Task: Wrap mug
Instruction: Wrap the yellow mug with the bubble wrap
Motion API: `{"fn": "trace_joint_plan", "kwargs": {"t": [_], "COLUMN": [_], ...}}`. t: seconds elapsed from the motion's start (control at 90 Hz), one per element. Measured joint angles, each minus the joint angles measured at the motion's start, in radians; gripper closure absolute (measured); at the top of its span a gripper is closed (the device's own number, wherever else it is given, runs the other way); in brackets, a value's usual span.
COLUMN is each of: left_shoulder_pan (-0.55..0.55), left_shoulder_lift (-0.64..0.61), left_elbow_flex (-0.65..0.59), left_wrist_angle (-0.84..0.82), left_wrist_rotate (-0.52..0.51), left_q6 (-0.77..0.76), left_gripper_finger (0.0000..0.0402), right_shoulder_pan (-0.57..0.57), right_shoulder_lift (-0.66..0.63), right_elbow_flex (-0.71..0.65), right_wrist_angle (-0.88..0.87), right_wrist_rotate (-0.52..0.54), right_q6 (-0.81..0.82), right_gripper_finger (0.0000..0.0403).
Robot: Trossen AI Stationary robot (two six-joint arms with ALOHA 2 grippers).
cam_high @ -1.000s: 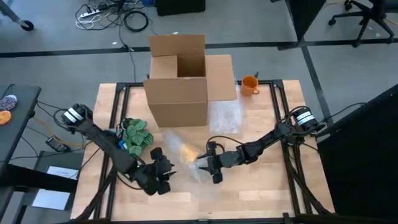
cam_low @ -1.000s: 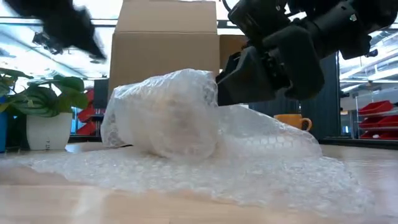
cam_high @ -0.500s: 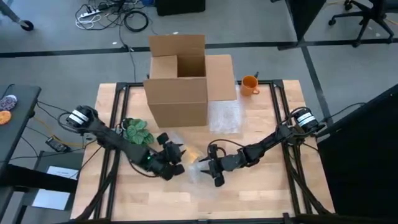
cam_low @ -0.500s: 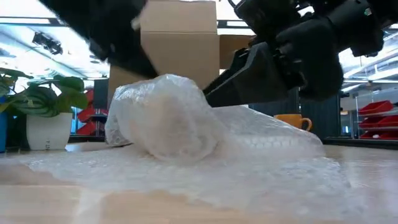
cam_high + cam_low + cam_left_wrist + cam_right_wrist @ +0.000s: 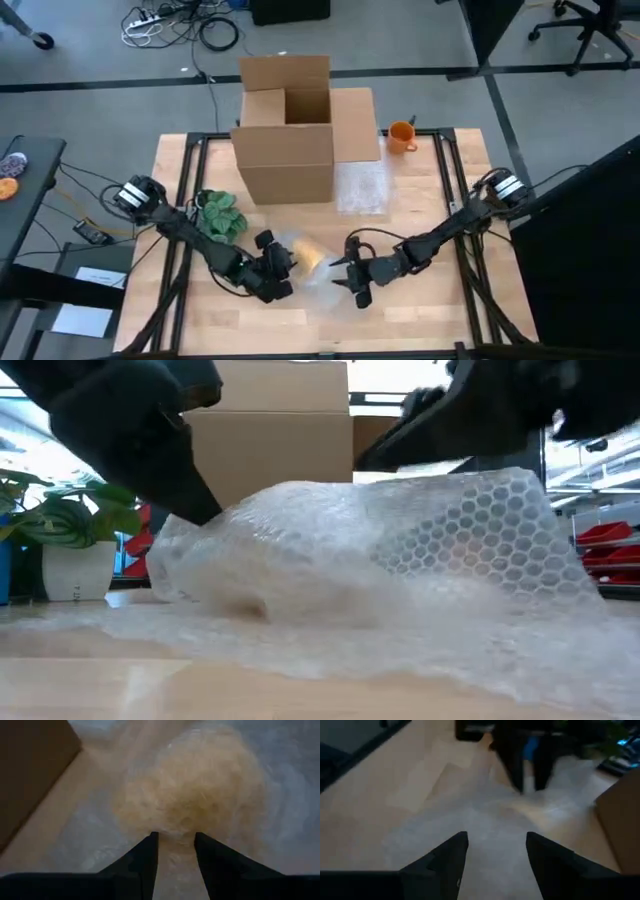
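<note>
On the left of the wooden table [image 5: 400, 310] stood a small potted green plant [image 5: 221, 215], and just right of it the left end effector [image 5: 276, 272] had its two dark fingers [image 5: 145, 857] parted by a narrow gap, their tips pressing against the wrapped bundle rather than gripping it. That bundle, a yellowish mug swathed in clear bubble wrap [image 5: 303, 256], lay on its side near the table's middle, directly between the two end effectors. From the overhead view its long axis seemed to run roughly from left to right, from one end effector toward the other, though the wrap blurred its outline. The left end effector was touching it and was clearly the nearer. The loose sheet of bubble wrap [image 5: 470, 550] rose in a raised fold on the right side of the bundle. The right end effector [image 5: 354, 278] stood just beside the mug on its right, fingers [image 5: 447, 857] spread wide and holding nothing, above the sheet. Behind them sat an open brown cardboard box [image 5: 288, 130], and farther right a second, orange mug [image 5: 401, 135] at the table's far edge.
</note>
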Motion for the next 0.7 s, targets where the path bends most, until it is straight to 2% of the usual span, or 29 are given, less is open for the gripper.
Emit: {"fn": "trace_joint_plan", "kwargs": {"t": [0.189,0.333,0.422,0.556,0.7], "left_shoulder_pan": [-0.052,-0.084,-0.094,-0.083,-0.059], "left_shoulder_lift": [0.000,0.000,0.002,0.050,0.149], "left_elbow_flex": [0.000,0.000,0.000,0.000,0.000], "left_wrist_angle": [0.011,0.027,0.026,0.039,0.150], "left_wrist_rotate": [-0.001,-0.006,-0.008,-0.011,0.038], "left_q6": [-0.031,-0.046,-0.052,-0.051,-0.028], "left_gripper_finger": [0.0285,0.0285,0.0285,0.0285,0.0285], "right_shoulder_pan": [0.045,0.050,0.050,0.043,0.024], "right_shoulder_lift": [-0.051,-0.004,0.046,0.138,0.227], "right_elbow_flex": [-0.001,-0.020,-0.021,-0.021,-0.020], "right_wrist_angle": [-0.230,-0.222,-0.154,0.068,0.295], "right_wrist_rotate": [0.095,0.093,0.090,0.084,0.080], "right_q6": [0.167,0.252,0.249,0.154,0.038], "right_gripper_finger": [0.0228,0.0236,0.0240,0.0244,0.0246]}}
